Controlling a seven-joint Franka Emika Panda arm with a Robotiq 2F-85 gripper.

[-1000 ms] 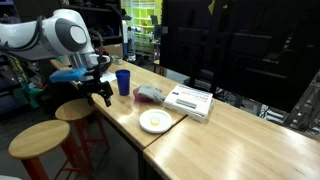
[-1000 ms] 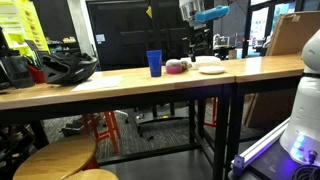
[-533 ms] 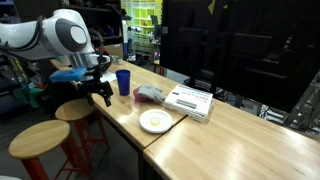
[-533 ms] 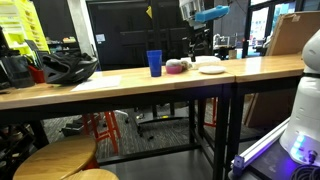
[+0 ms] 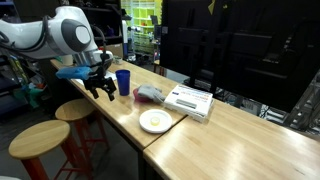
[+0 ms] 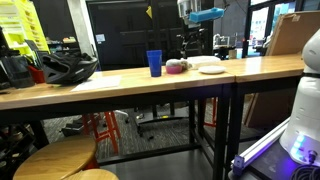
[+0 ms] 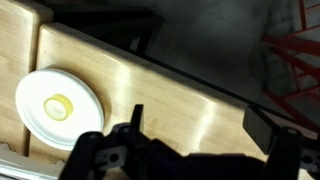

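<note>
My gripper (image 5: 101,92) hangs open and empty above the near edge of the wooden table (image 5: 230,140), beside a blue cup (image 5: 123,81). In the wrist view its two fingers (image 7: 200,125) stand wide apart over bare wood, with nothing between them. A white plate (image 7: 58,106) with a yellow ring on it lies to the side; it also shows in both exterior views (image 5: 155,121) (image 6: 211,69). The blue cup (image 6: 154,63) stands upright on the table. The gripper (image 6: 192,42) is above the table near the plate.
A pink bowl, a grey cloth (image 5: 149,95) and a white box (image 5: 190,101) lie past the cup. Two round wooden stools (image 5: 40,140) stand by the table edge. A black helmet (image 6: 66,67) sits on the table. A white robot base (image 6: 300,120) stands nearby.
The arm has shifted slightly, the gripper rising a little and moving towards the cup. Nothing on the table has moved.
</note>
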